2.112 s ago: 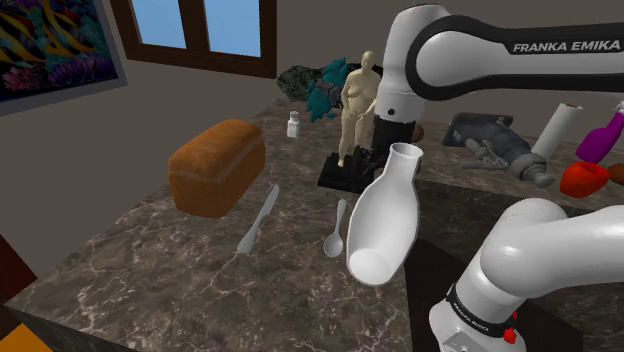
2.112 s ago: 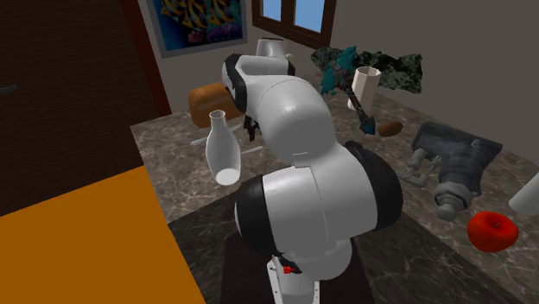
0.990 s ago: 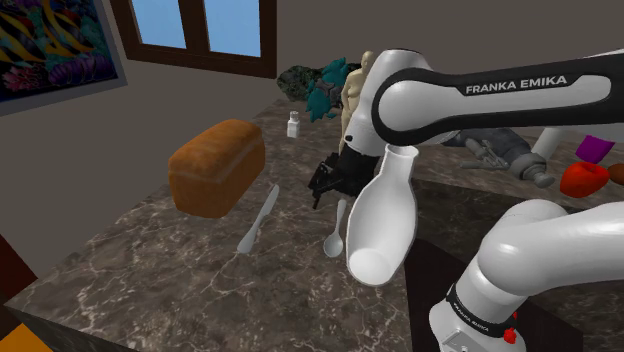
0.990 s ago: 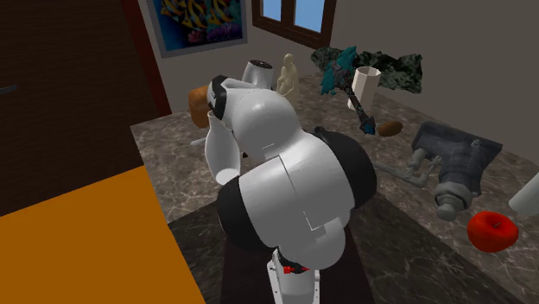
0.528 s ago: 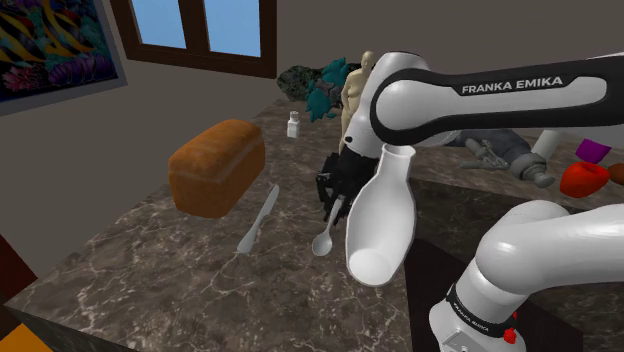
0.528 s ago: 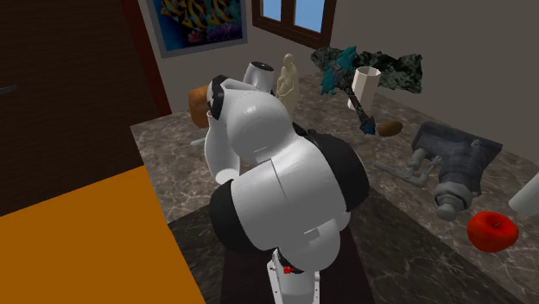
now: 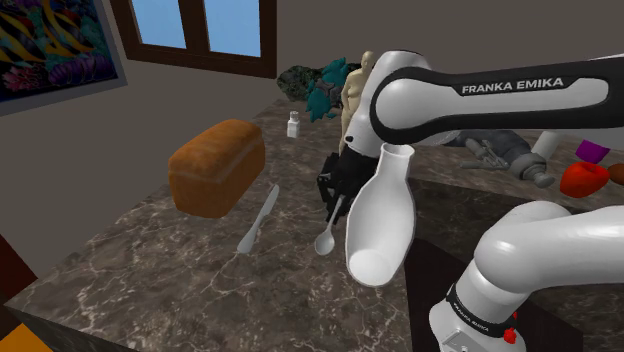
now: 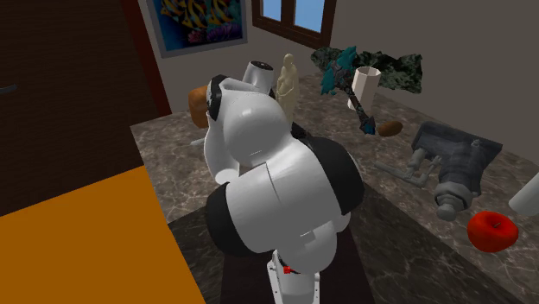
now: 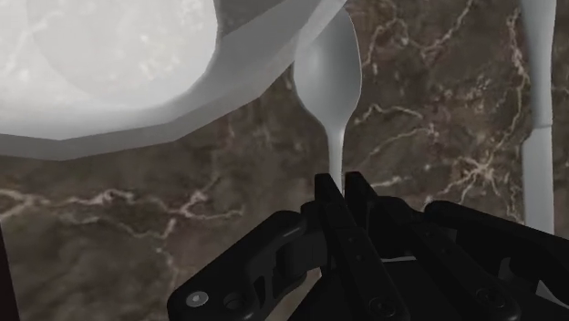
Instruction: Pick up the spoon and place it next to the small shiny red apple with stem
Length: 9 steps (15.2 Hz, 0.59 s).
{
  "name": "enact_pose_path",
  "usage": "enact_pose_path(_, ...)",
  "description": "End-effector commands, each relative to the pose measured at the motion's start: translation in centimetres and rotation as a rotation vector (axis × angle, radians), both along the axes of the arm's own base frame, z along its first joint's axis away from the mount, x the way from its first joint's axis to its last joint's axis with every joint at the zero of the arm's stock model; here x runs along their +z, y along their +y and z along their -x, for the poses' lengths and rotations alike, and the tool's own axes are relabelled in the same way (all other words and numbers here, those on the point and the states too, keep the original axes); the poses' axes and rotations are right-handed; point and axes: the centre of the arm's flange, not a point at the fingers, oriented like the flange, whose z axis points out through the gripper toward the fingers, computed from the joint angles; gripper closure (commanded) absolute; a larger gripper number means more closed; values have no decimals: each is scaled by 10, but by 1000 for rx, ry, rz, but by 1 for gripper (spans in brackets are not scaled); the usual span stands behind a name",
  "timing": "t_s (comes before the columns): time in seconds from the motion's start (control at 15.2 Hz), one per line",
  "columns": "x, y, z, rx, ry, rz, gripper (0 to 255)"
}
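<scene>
The pale grey spoon [image 7: 326, 237] lies on the marble counter [image 7: 150, 260], just beside a white vase [image 7: 380, 220]. My black gripper [image 7: 338, 196] is low over the counter and shut on the spoon's thin handle. In the wrist view the spoon [image 9: 329, 82] reaches out ahead of the gripper [image 9: 337, 185], whose fingertips [image 9: 323, 190] clasp the handle not far from the bowl. I cannot tell whether the spoon's bowl still touches the counter. The red apple [image 7: 583, 178] sits far off at the shoulder view's right edge. The apple [image 8: 493, 231] shows its stem in the second exterior view.
A bread loaf [image 7: 217, 165] and a pale knife [image 7: 259, 218] lie toward the shoulder view's left of the spoon. The vase [image 9: 137, 73] looms close beside the gripper. Behind stand a tan figurine [image 7: 358, 85], a small white bottle [image 7: 293, 125], a grey machine-like object [image 8: 453, 164] and a purple bottle [image 7: 600, 140].
The fingers have closed on the spoon's handle. The spoon's bowl has shifted a little toward the shoulder view's left. The arm has barely moved since half a second ago.
</scene>
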Motion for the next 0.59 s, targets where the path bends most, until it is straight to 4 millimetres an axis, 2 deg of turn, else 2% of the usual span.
enact_pose_path(0.0, 1, -5, 1, 31, 15, 88, 255)
enact_pose_path(0.53, 43, -5, 1, 31, 15, 88, 255)
